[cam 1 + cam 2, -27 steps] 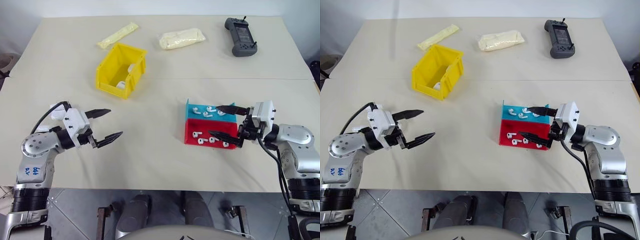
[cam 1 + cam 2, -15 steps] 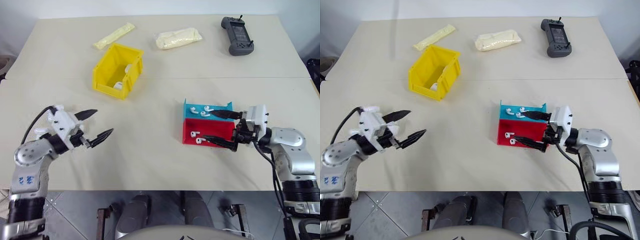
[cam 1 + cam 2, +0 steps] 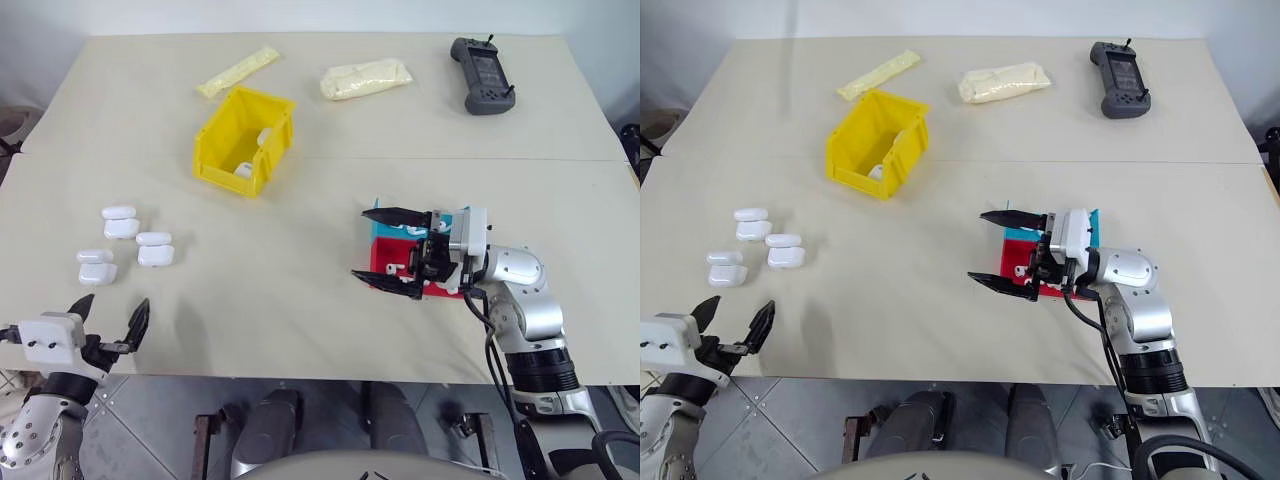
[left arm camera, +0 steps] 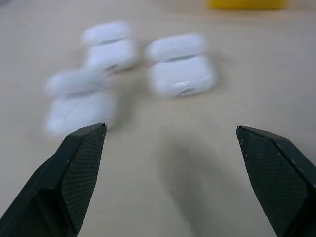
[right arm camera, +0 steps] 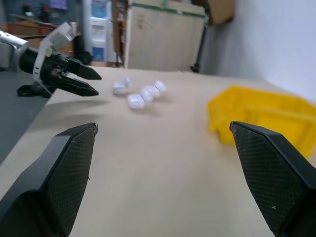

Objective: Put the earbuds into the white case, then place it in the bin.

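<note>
Three small white cases (image 3: 155,249) lie in a cluster near the table's left side, blurred in the left wrist view (image 4: 180,67). My left gripper (image 3: 116,300) hangs open and empty at the table's near left edge, just short of them. The yellow bin (image 3: 243,140) stands further back and holds a white case (image 3: 243,170). My right gripper (image 3: 360,242) is open and empty, pointing left over the red tray (image 3: 384,262) and the blue tray (image 3: 382,230). Some of the earbuds are hidden beneath it. The right wrist view looks past its fingers to the bin (image 5: 266,113) and the cases (image 5: 140,94).
Two pale yellow packets (image 3: 237,70) (image 3: 365,77) and a black handheld controller (image 3: 482,74) lie along the far side of the table. Bare tabletop stretches between the cases and the trays.
My left arm has drawn back to the near left edge, uncovering the white cases. My right gripper has swung left across the trays, now covering some of the earbuds.
</note>
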`<act>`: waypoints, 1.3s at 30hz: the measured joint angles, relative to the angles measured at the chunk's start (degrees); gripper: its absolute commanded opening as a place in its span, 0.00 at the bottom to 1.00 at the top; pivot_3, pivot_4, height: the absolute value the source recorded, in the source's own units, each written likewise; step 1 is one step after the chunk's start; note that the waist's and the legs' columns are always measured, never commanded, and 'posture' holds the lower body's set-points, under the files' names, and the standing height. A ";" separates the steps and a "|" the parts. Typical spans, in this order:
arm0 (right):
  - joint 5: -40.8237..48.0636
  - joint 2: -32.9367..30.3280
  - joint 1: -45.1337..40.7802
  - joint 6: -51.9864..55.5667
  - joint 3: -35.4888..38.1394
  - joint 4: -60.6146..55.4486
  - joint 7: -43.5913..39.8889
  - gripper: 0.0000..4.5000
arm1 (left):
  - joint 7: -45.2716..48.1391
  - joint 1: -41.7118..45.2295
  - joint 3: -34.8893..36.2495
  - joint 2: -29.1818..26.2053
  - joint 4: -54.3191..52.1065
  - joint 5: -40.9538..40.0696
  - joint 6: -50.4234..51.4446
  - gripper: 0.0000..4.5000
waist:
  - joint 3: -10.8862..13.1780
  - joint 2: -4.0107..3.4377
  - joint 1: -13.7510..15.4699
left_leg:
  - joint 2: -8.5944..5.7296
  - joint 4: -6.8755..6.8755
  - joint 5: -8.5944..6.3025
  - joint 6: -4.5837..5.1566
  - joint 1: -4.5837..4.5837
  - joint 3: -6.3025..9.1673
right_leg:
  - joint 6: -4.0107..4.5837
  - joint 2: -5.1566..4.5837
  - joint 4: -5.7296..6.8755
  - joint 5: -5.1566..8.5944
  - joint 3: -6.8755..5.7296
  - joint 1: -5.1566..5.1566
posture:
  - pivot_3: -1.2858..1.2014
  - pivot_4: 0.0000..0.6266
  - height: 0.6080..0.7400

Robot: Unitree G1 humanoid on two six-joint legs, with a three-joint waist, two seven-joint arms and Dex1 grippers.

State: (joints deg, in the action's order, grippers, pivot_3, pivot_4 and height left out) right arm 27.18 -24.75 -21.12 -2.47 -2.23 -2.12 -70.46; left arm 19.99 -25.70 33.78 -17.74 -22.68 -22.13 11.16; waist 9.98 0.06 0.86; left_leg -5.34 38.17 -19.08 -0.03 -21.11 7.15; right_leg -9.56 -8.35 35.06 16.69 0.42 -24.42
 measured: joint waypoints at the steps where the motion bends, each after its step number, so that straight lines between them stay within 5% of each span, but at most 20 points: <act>1: -0.14 -0.02 0.01 0.00 -0.09 0.12 -0.13 1.00 | -0.83 0.06 -0.09 0.04 -1.45 -0.37 1.36 0.99 | -0.02 0.04 0.24 | -0.01 0.00 -0.01 0.00 0.00 -0.01 | 0.00 0.00 -0.02 0.00 0.01 0.00 | 0.52 0.24 1.00; 6: -0.69 -1.73 0.56 0.02 0.11 1.19 -0.41 1.00 | -5.47 2.23 -0.26 -2.20 -6.04 -2.53 12.64 0.99 | -0.05 0.08 0.43 | 0.02 -0.02 -0.02 0.00 0.00 0.00 | 0.01 0.04 -0.03 0.00 0.02 -0.02 | 0.52 0.24 1.00; 10: -0.73 -2.88 2.64 0.18 0.64 1.62 0.02 1.00 | -9.43 7.15 -0.24 -10.54 -9.02 -5.44 30.80 0.99 | -0.06 0.09 0.40 | 0.02 -0.02 -0.01 -0.02 0.03 0.02 | 0.04 0.06 0.09 0.02 0.05 -0.04 | 0.52 0.24 1.00; 17: -0.59 -3.09 2.94 1.30 1.19 0.56 1.69 1.00 | -21.14 33.98 0.58 -13.12 -9.39 -7.50 66.55 0.99 | -0.08 0.12 0.12 | 0.01 0.02 -0.02 -0.07 0.00 0.05 | 0.06 0.09 0.48 0.02 0.03 -0.13 | 0.52 0.24 1.00; 21: -0.59 -3.10 3.46 1.38 1.19 -0.20 2.50 1.00 | -22.48 41.82 -0.54 -11.39 -8.55 -6.18 77.55 0.99 | -0.08 0.13 -0.91 | 0.02 -0.01 -0.03 -0.10 0.02 0.05 | 0.07 0.10 0.47 0.02 0.00 -0.13 | 0.52 0.24 1.00; 39: -0.65 -2.52 6.13 1.51 0.35 -3.56 6.26 1.00 | -22.91 47.50 -6.25 -11.16 -2.04 -0.60 81.40 0.99 | -0.08 0.14 -0.94 | 0.06 0.01 -0.03 -0.17 0.02 0.05 | 0.07 0.14 0.46 0.03 0.01 -0.14 | 0.52 0.24 1.00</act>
State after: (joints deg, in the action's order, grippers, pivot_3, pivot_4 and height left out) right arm 26.53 -27.27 -14.99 -0.96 -1.88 -5.68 -64.20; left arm -2.92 21.80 27.53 -28.90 -24.71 -22.73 92.55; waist 9.90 0.20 -0.08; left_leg -5.28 38.19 -19.11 -0.20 -21.09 7.20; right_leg -9.48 -8.21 35.53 16.71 0.44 -24.56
